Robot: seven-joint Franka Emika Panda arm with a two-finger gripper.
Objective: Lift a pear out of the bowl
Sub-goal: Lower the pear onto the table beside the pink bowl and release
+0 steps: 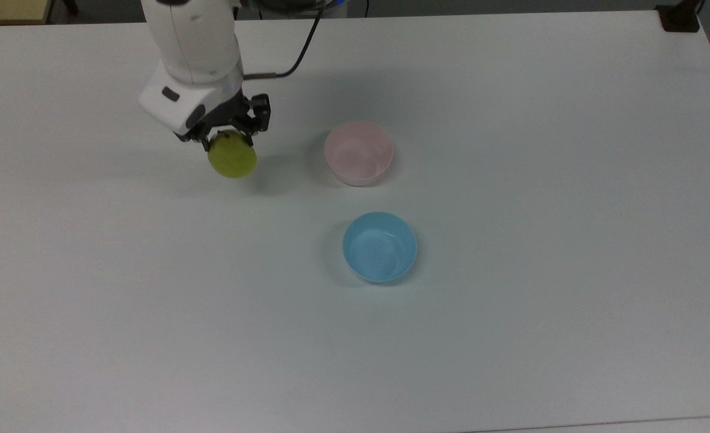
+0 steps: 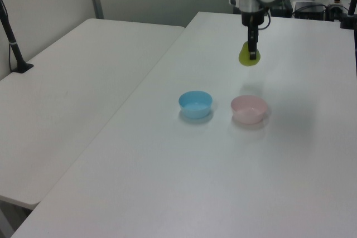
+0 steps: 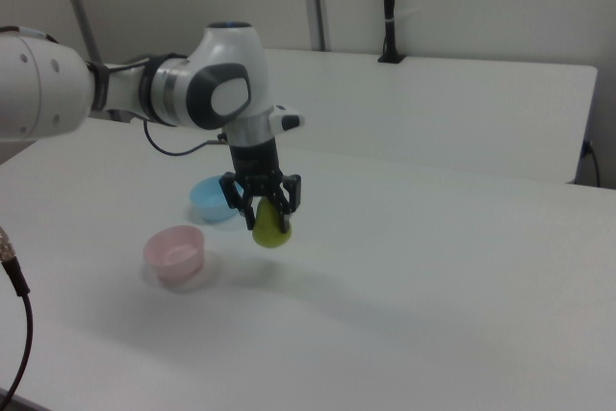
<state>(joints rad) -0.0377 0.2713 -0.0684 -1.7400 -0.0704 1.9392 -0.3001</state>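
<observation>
state: my gripper (image 1: 230, 142) clenched the pear (image 1: 232, 159) by its top | risk: a rounded pear could slip, fall to the table (image 1: 511, 337)

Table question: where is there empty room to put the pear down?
The white table is bare nearly everywhere: the wide stretches to the top view's left and right of the pale pink bowl and light blue bowl. Only the narrow gap between those bowls is tight. The gripper holds the yellow-green pear.

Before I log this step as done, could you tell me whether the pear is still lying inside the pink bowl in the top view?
No, the pear hangs in the gripper, off to the top view's left of the empty pink bowl.
</observation>
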